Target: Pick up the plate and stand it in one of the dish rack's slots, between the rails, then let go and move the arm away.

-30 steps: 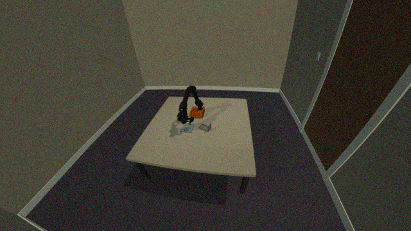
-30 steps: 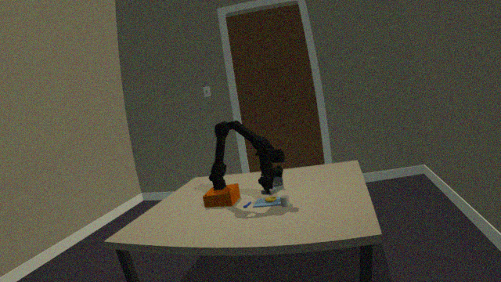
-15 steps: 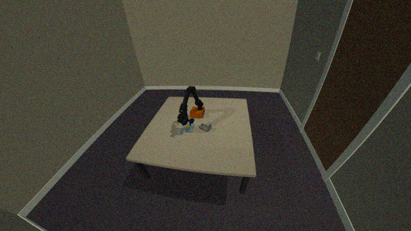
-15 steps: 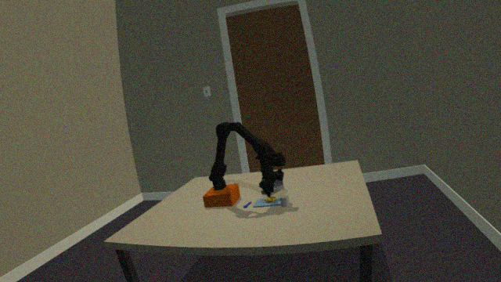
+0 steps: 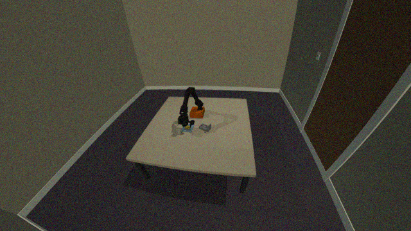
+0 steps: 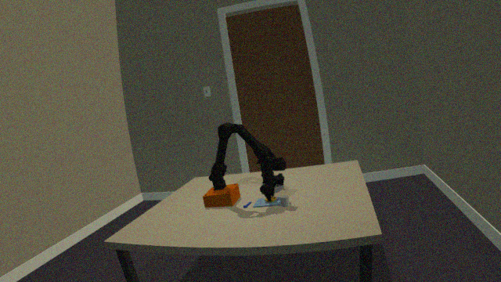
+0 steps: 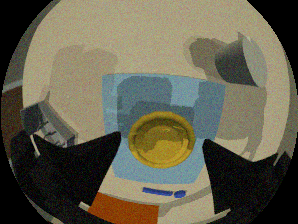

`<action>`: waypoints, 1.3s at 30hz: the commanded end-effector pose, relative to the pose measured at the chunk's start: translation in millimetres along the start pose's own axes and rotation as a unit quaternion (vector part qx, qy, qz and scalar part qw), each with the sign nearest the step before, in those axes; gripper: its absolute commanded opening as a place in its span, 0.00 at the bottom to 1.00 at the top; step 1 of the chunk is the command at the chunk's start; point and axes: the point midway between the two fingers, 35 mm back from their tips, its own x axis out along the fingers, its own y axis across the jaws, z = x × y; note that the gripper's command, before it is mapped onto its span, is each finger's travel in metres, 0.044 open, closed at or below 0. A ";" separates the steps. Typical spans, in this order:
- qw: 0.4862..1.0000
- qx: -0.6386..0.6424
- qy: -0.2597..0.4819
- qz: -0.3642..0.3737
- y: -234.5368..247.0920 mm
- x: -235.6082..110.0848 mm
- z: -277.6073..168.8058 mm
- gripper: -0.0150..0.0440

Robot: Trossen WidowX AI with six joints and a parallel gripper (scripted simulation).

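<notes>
A small yellow plate (image 7: pixel 160 131) (image 6: pixel 272 200) (image 5: pixel 187 127) lies flat on a light blue mat (image 7: pixel 119 92) (image 6: pixel 260 203). My gripper (image 7: pixel 162 141) (image 6: pixel 268 196) (image 5: pixel 185 124) points straight down just above the plate. It is open, with one finger on each side of the plate, and holds nothing. The grey dish rack (image 5: pixel 205 127) (image 6: pixel 284 201) stands on the table beside the mat. In the wrist view (image 7: pixel 35 125) only a part of it shows at the left edge.
An orange block (image 5: pixel 196 112) (image 6: pixel 221 196) (image 7: pixel 123 212) sits at the arm's base. A small blue utensil (image 6: pixel 246 204) (image 7: pixel 162 192) lies between the block and the mat. The arm's shadows fall across the table (image 5: pixel 209 154).
</notes>
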 end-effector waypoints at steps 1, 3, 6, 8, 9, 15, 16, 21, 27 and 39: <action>1.000 -0.003 0.008 0.000 1.1 11.4 -4.4 0.93; 1.000 -0.003 0.008 0.000 1.2 12.4 -4.5 0.93; 1.000 -0.003 0.008 0.000 1.2 12.4 -4.5 0.89; 1.000 -0.003 0.008 0.000 1.2 12.4 -4.5 0.86; 1.000 -0.003 0.008 0.000 1.2 12.4 -4.5 0.86; 1.000 -0.003 0.008 0.000 1.2 12.4 -4.5 0.85; 1.000 -0.003 0.008 0.000 1.2 12.4 -4.5 0.84; 1.000 -0.003 0.008 0.000 1.2 12.4 -4.5 0.78; 1.000 -0.003 0.008 0.000 1.2 12.4 -4.5 0.68; 1.000 -0.003 0.007 0.000 -2.1 -46.0 8.7 0.25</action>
